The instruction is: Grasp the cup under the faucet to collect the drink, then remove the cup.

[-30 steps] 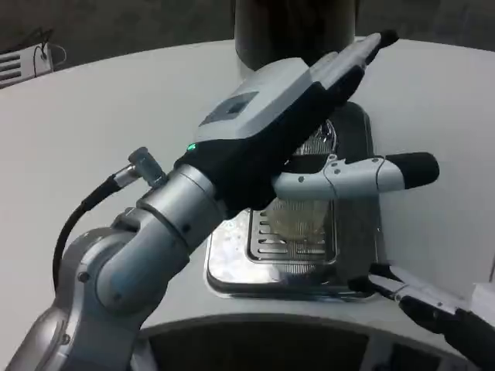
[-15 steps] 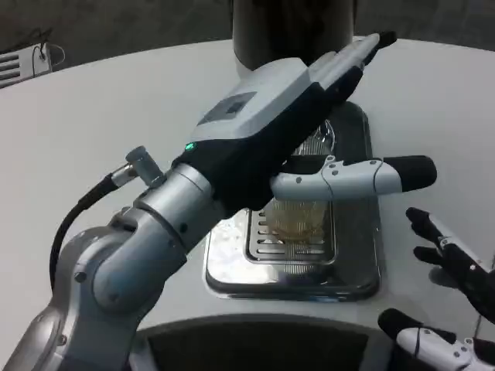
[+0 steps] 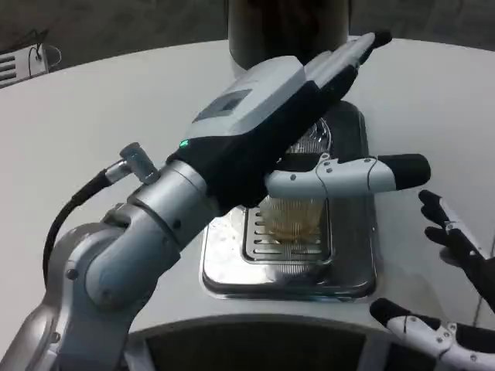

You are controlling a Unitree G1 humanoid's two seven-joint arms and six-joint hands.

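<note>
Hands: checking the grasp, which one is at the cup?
Neither; the left hand is open, high above the cup on the drip tray; the right hand hangs open beside it.

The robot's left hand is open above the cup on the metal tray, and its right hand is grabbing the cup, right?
Not quite. The head view shows the right hand open and apart from the cup, off to the side. The left hand is open above the cup on the metal tray.

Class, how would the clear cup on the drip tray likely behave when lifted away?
The cup looks like thin ribbed plastic, so probably light and squeezable. It seems to hold amber drink, so tilting may spill. The left hand hovers open above it and the grated tray.
</note>
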